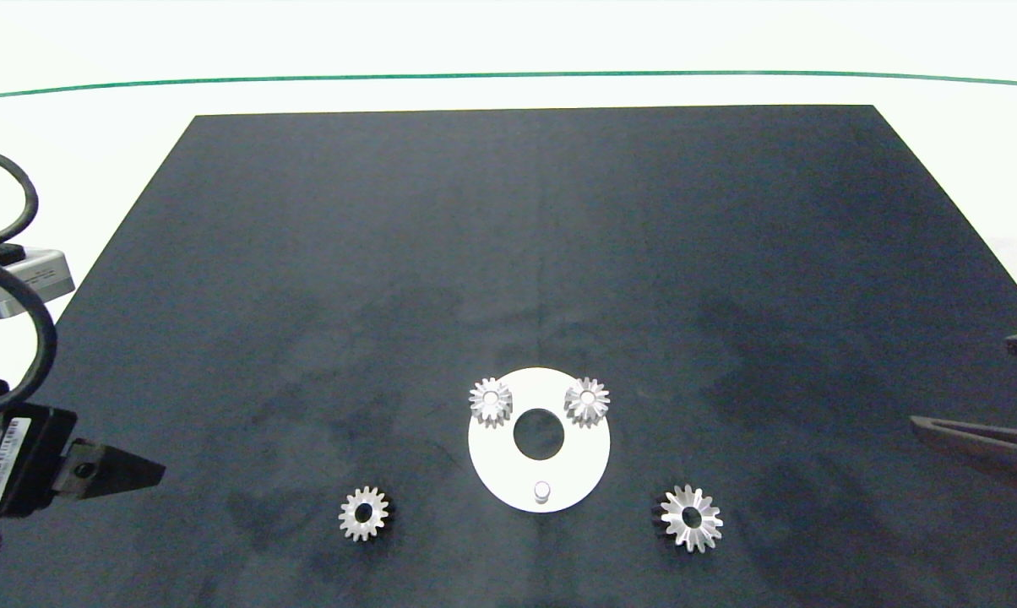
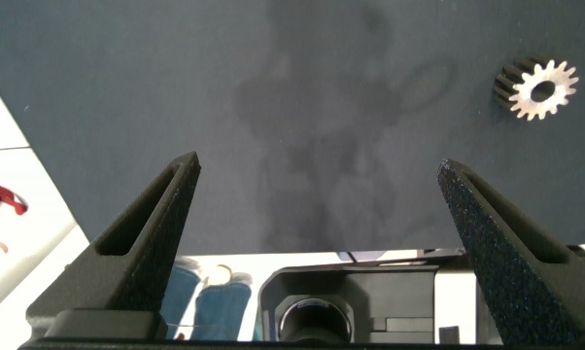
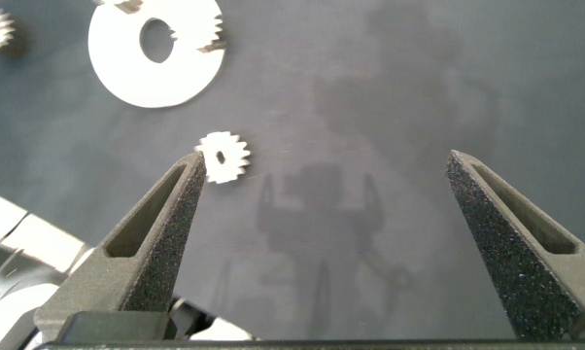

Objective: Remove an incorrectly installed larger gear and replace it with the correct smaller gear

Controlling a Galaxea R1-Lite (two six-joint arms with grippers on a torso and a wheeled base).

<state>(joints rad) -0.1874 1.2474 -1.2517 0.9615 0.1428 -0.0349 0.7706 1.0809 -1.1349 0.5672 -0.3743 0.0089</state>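
Larger gear (image 1: 691, 518) lies flat on the dark worktop (image 1: 525, 253) right of the white disc (image 1: 576, 473), well apart from the right tool (image 1: 981, 443), which hovers released at the right edge. Smaller gear (image 1: 363, 513) lies left of the disc, near the released left tool (image 1: 116, 473).

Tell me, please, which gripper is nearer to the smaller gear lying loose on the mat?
Left. The left gripper sits open at the mat's left edge, fairly close to the smaller gear. The right gripper, also open, is on the far side, beyond the white disc.
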